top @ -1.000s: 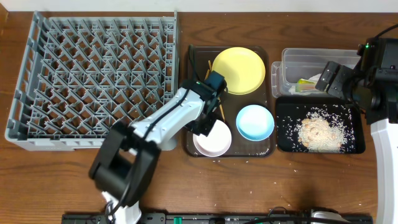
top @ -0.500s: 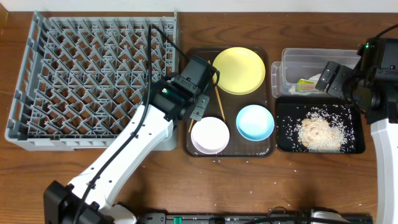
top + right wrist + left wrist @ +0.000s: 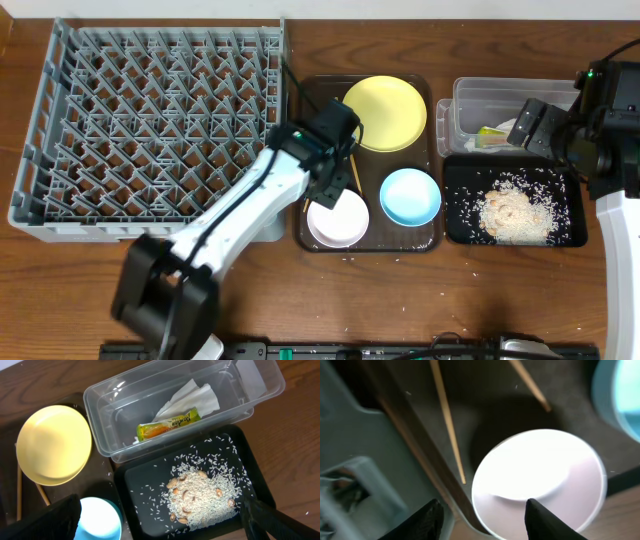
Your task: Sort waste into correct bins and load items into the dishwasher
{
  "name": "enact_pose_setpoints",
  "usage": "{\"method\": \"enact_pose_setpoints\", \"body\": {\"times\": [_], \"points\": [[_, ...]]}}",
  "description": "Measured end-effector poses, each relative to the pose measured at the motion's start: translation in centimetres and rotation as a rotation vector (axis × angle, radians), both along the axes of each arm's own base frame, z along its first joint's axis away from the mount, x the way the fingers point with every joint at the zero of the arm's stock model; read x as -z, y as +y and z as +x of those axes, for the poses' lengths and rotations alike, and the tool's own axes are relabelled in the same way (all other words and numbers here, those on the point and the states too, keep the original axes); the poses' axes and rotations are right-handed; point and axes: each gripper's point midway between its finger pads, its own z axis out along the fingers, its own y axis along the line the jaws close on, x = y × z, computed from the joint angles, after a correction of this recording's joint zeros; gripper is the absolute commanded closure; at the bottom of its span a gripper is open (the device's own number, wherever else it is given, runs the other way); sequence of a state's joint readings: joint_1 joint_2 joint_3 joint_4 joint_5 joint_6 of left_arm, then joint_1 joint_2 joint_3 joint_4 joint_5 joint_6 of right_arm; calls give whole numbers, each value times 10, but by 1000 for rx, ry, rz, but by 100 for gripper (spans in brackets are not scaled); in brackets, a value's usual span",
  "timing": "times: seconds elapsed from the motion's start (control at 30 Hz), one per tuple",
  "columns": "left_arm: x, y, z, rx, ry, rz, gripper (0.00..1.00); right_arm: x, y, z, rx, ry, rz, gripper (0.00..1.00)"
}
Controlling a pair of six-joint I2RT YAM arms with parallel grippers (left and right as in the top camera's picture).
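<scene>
My left gripper point(image 3: 326, 194) hangs open over the left rim of the white bowl point(image 3: 340, 218) on the brown tray. In the left wrist view one finger is above the bowl point(image 3: 540, 475) and the other is outside the tray edge, with nothing gripped between the gripper point(image 3: 482, 512) jaws. Two wooden chopsticks point(image 3: 447, 415) lie on the tray near the bowl. The yellow plate point(image 3: 385, 112) and blue bowl point(image 3: 410, 196) rest on the same tray. My right gripper point(image 3: 160, 512) stands wide open above the black tray point(image 3: 145, 480) of rice. The clear tub point(image 3: 107, 425) holds the wrapper point(image 3: 167, 425) and white paper point(image 3: 192, 397).
The grey dish rack point(image 3: 150, 120) fills the table's left side, right against the brown tray point(image 3: 432, 235). The clear tub point(image 3: 465, 95) and black tray point(image 3: 570, 195) sit at the right, beside the right gripper. Rice grains lie scattered near the trays.
My left gripper has gone from shut to open. The left arm swung towards the rack and back, ending over the white bowl's left rim. The right arm has not moved.
</scene>
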State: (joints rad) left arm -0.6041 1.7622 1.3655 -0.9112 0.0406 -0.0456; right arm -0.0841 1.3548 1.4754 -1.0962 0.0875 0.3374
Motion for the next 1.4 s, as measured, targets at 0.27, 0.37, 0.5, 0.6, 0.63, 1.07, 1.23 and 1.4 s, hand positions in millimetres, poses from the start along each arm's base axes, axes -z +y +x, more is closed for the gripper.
{"method": "enact_pose_setpoints", "body": {"times": [0.27,0.37,0.5,0.6,0.63,1.07,1.23,1.4], "points": [[44,1,-4,18,105,63,46,0,0,0,0,0,0,1],[56,-1,-8,24,145,62,47,0,0,0,0,0,0,1],[68,-7,-13,31,191,45,64,0,0,0,0,0,0,1],[72,-8,-15,37,210,41,76,0,0,0,0,0,0,1],[72,-8,-16,39,212,39,77,0,0,0,0,0,0,1],[78,-8,-19,52,216,32,92,0,0,0,0,0,0,1],[79,-8,-20,51,220,31,93,0,0,0,0,0,0,1],[76,-4,-25,45,239,44,92,0,0,0,0,0,0,1]]}}
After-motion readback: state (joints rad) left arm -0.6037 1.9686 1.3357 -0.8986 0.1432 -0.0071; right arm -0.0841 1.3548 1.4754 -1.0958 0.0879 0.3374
